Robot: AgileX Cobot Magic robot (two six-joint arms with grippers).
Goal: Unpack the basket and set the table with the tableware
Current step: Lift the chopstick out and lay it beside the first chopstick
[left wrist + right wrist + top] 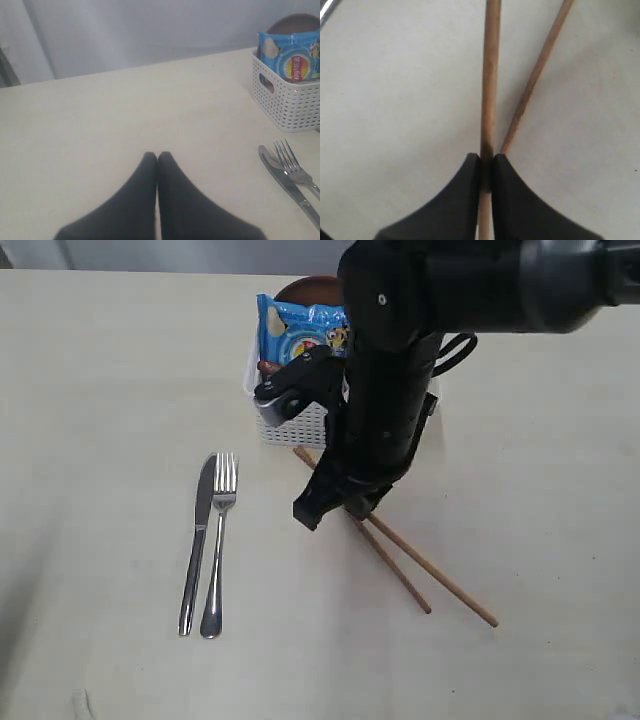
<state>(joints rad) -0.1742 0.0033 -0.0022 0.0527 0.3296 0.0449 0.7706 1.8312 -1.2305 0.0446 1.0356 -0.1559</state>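
Right gripper (486,160) pinches one chopstick (490,75) above the table (100,390), left gripper (157,156) closed on nothing; lettering on the blue snack packet (292,54) reads "Lay's".

In the exterior view the right arm (390,390) blocks most of the basket (290,430). Only its 9 o'clock corner of lattice shows, so whatever sits deeper inside can't be made out. The plate (305,288) is just a brown sliver peeking out at 12 o'clock of the snack packet (300,330). The chopsticks (430,575) lose a stretch under the right pincer (315,512).

Left wrist view: the frame edge chops off part of the basket, plus the handles of the knife (285,180) and fork (295,167).

Right wrist view: both sticks run out of frame, and the steel sliver (326,10) in one corner is too little to tell knife from fork.
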